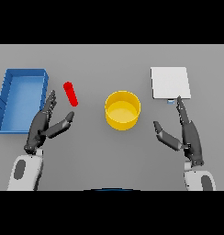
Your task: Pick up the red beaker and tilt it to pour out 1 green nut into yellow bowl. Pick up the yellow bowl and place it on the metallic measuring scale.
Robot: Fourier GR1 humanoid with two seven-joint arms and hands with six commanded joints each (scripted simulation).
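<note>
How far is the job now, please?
Nothing looks done: the yellow bowl shows no nut and stands apart from the scale. In hand: the open left robot hand is near the red beaker, not gripping. Pouring and placing remain. The right robot hand is open.

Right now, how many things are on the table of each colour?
Red: 1, the red beaker
Yellow: 1, the yellow bowl
Blue: 1, the blue bin
White-grey: 1, the measuring scale
Total: 4

text: none readable | labels: none | numbers: none | signs: none
</note>
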